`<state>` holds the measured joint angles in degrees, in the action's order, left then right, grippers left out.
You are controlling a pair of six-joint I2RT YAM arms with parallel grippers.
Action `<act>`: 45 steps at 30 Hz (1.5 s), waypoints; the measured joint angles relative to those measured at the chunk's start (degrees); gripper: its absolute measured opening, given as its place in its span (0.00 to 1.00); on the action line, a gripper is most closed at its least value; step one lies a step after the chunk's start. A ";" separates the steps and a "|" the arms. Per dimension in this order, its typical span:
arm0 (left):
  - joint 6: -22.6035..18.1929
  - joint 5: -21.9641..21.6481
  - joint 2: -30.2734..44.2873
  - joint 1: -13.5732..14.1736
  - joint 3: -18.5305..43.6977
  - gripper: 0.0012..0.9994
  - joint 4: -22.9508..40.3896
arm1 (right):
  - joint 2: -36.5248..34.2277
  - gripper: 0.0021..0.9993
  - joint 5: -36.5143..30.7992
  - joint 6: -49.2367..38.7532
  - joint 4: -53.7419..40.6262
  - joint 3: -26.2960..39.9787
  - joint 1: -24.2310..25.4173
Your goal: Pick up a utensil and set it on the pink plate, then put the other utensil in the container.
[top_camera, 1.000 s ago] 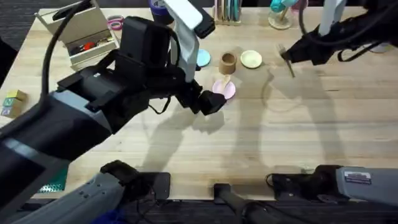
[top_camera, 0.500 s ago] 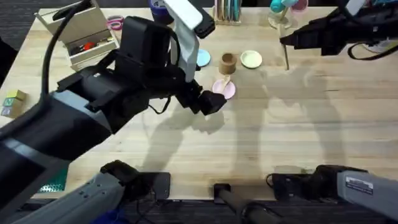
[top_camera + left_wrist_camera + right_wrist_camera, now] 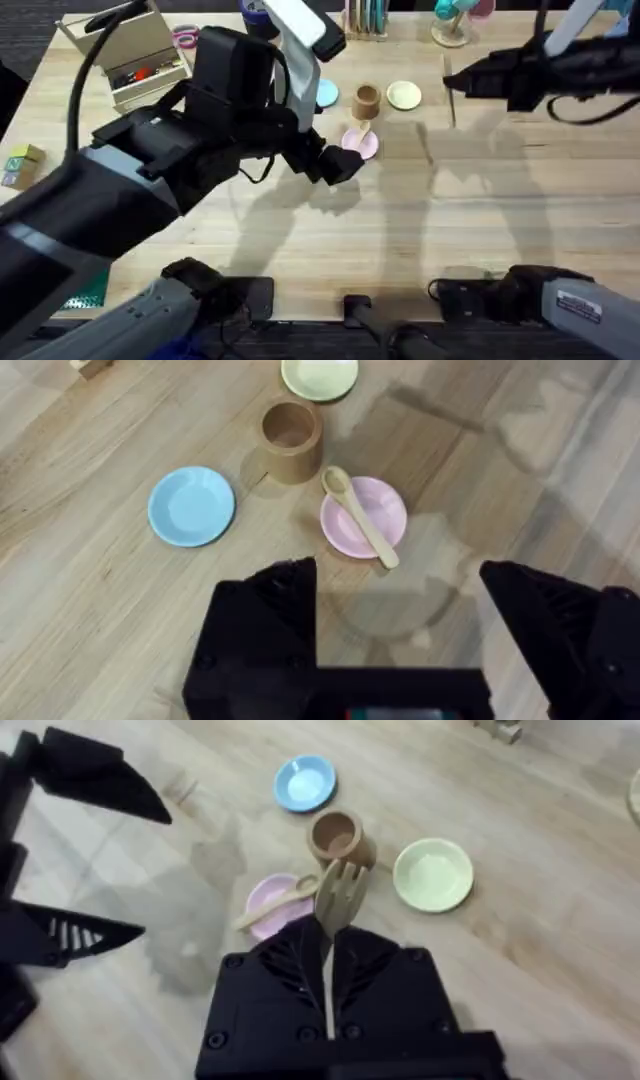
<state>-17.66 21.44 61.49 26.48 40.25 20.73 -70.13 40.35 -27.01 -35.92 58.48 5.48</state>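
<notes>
In right gripper [image 3: 328, 955], fork [image 3: 338, 892] handle held

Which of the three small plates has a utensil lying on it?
The pink plate: the wooden spoon lies across it. The light blue plate and the pale yellow plate hold nothing.

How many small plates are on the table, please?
3. The pink plate holds the spoon, beside the cup. The blue plate and the yellow plate flank the cup.
</notes>
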 joint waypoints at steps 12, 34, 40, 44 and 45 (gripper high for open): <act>-0.01 -0.01 0.00 0.00 0.00 1.00 0.00 | 4.12 0.03 0.43 9.99 35.70 -17.19 0.00; 0.00 -0.01 0.01 0.00 0.00 1.00 0.01 | -9.57 0.03 0.62 5.48 62.78 -17.47 -12.28; 0.01 -0.01 0.00 0.00 0.00 1.00 0.02 | -14.72 0.03 0.62 4.85 68.95 -17.47 -13.94; -0.01 -0.01 0.00 0.00 0.00 1.00 0.01 | -18.54 0.03 0.64 4.64 73.54 -17.47 -14.42; -0.01 0.00 0.00 0.00 0.00 1.00 0.02 | -19.55 0.03 0.64 4.64 74.79 -17.47 -14.47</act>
<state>-17.67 21.45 61.49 26.48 40.25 20.75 -89.68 40.99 -22.37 38.86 41.01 -8.99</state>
